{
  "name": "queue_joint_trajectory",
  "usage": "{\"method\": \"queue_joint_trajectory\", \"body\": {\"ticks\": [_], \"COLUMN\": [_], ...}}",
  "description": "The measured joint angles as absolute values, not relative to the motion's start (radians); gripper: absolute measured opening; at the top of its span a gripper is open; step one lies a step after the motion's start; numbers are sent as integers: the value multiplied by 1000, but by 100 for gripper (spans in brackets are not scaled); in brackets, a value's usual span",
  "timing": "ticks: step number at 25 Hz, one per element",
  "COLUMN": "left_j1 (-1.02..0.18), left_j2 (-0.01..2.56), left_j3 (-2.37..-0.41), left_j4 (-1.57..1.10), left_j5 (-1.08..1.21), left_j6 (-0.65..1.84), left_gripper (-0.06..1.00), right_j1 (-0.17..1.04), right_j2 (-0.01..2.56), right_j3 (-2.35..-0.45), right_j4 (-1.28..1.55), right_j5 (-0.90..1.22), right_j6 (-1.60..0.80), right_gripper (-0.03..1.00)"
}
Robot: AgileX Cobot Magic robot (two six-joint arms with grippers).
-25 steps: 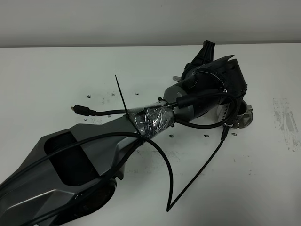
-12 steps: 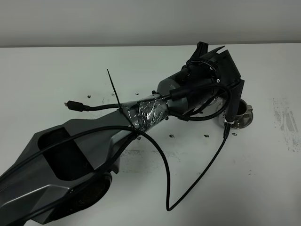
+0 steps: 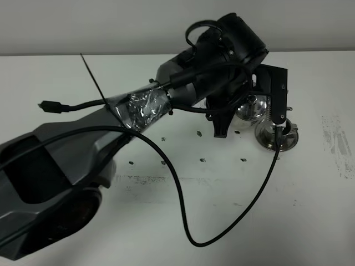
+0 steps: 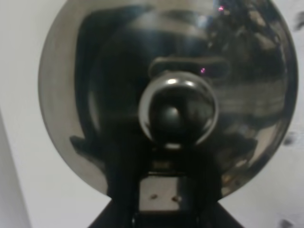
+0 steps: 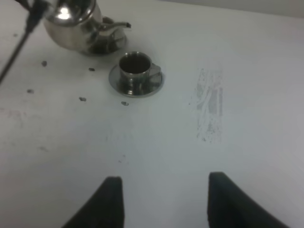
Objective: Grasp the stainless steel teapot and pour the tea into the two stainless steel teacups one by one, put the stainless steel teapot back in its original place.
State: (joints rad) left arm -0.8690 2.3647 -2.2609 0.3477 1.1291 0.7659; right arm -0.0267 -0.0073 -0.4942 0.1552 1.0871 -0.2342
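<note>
- Presently the left end effector (image 3: pixel 249 127) reaches across the white surface to the stainless steel teapot (image 3: pixel 252 105), toward the far edge, right of the middle.
- Its jaws are only a little open, above the pot's lid. Whether either one touches the steel cannot be told.
- From the left wrist view the domed lid fills the picture, with its round knob (image 4: pixel 178 111) in the middle, seen from straight above.
- One teacup (image 3: pixel 279 130) sits on its saucer (image 3: pixel 266 141) just beside the teapot, on the side toward the right edge and a little nearer the front edge.
- In the right wrist view the cup's inside looks dark; liquid or shadow, it is unclear.
- A second cup is not clearly seen in any view.
- The right end effector (image 5: pixel 166 199) hangs well apart from pot and cup, its two dark fingers (image 5: pixel 109 199) wide apart and holding nothing.
- A grey scuffed patch (image 5: pixel 209 109) marks the surface near the right edge.
- A loose black cable (image 3: pixel 183 221) loops down from the left arm.
</note>
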Motion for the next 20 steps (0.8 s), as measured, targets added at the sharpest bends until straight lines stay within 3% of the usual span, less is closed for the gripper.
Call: {"method": "queue_joint_trajectory", "body": {"ticks": [7,20], "left_j1": [-831,-790], "left_j2": [2123,2100], "left_j3": [-1911,-1699], "left_j4": [244,10], "left_j5": [1071,825], "left_j6": [736,621], "left_gripper": [19,19], "right_j1": [-27,-27], "right_j2": [-7,-7], "right_j3": [-494,-494], "right_j4": [155,155], "right_j5": [1087,1087], "right_j6": [-234,-234], "right_gripper": [42,42]}}
